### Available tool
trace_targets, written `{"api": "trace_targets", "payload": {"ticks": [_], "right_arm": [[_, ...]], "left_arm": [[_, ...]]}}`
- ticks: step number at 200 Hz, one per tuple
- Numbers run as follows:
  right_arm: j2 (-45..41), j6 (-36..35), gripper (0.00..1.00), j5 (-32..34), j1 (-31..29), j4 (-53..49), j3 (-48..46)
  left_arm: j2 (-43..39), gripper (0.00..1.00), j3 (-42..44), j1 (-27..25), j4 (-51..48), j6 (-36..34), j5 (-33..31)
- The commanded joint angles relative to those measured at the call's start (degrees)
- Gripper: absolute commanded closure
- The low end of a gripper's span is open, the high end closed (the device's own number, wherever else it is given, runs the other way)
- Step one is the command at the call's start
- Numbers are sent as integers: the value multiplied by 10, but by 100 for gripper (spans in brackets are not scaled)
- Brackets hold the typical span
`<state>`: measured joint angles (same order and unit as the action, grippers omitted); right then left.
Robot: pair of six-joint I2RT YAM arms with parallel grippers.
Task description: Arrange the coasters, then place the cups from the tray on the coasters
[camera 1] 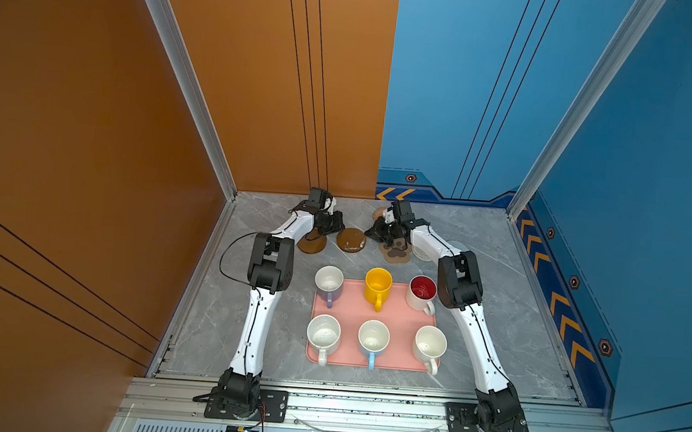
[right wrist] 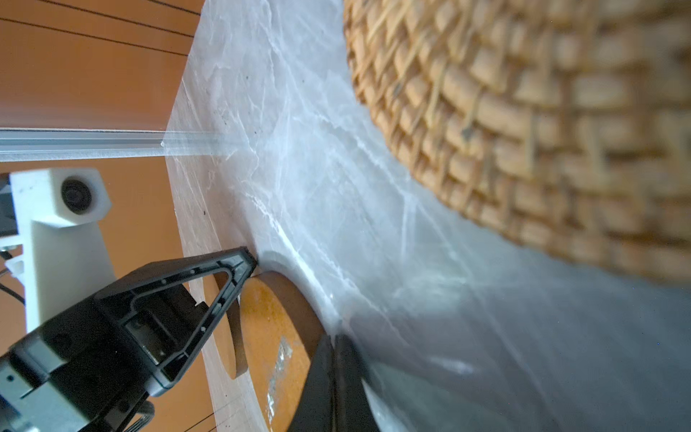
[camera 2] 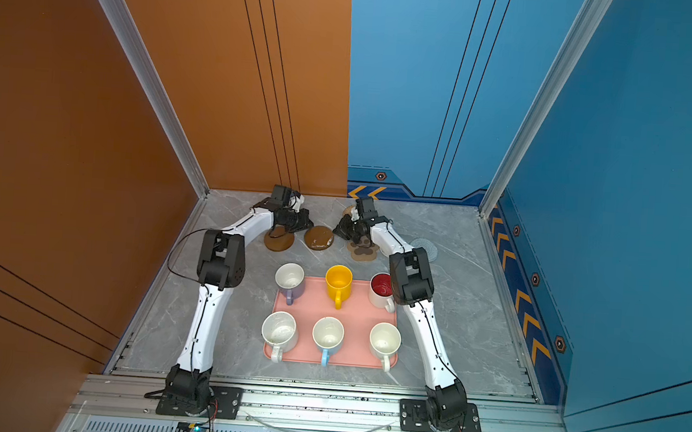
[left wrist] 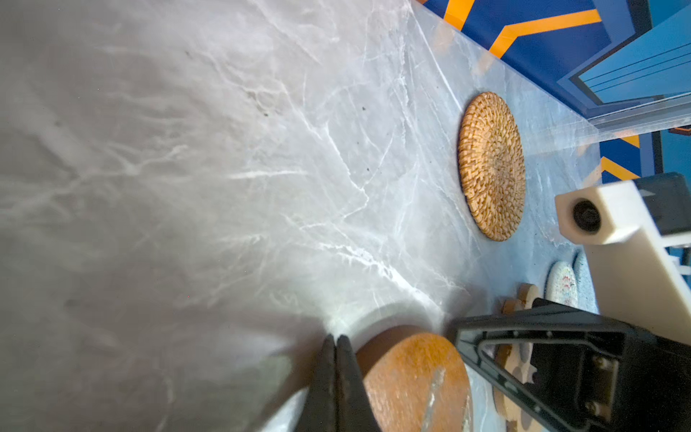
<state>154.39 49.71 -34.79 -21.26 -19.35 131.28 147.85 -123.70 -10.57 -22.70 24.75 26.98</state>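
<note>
In both top views the pink tray (camera 1: pixel 352 309) (camera 2: pixel 313 306) holds the lilac (camera 1: pixel 329 282), yellow (camera 1: pixel 378 286), red-lined (camera 1: pixel 422 291), speckled (camera 1: pixel 323 334), light-blue (camera 1: pixel 373 338) and plain white (camera 1: pixel 430 346) cups. Behind it lie two brown discs (camera 1: pixel 312 244) (camera 1: pixel 351 239), a paw coaster (camera 1: pixel 395 254), a white woven round (camera 1: pixel 421 253), a pale-blue round (camera 2: pixel 424 247) and a rattan round (left wrist: pixel 491 166). My left gripper (camera 1: pixel 341 227) (left wrist: pixel 335 338) and right gripper (camera 1: pixel 368 232) (right wrist: pixel 334 338) are both shut and empty. They flank one brown disc (left wrist: pixel 415 381) (right wrist: pixel 273 336), tips low at its far rim.
Orange wall panels stand at the left and back, blue ones at the right, with aluminium posts at the back corners. The rattan round (right wrist: pixel 523 112) lies close behind the right gripper. Both forearms stretch along the tray's two sides. A metal rail (camera 1: pixel 364 410) borders the front.
</note>
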Motion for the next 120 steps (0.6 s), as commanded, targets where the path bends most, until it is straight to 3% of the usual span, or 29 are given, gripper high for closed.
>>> {"api": "trace_targets", "payload": {"ticks": [1,120], "right_arm": [[-22,-15,100,-6,-16,-40,-19],[-45,-18,100,1,-33,-39,-33]], "left_arm": [[-12,100,21,1,-51,-17,-32],[-93,100,13,7,-51,-20,-39]]}}
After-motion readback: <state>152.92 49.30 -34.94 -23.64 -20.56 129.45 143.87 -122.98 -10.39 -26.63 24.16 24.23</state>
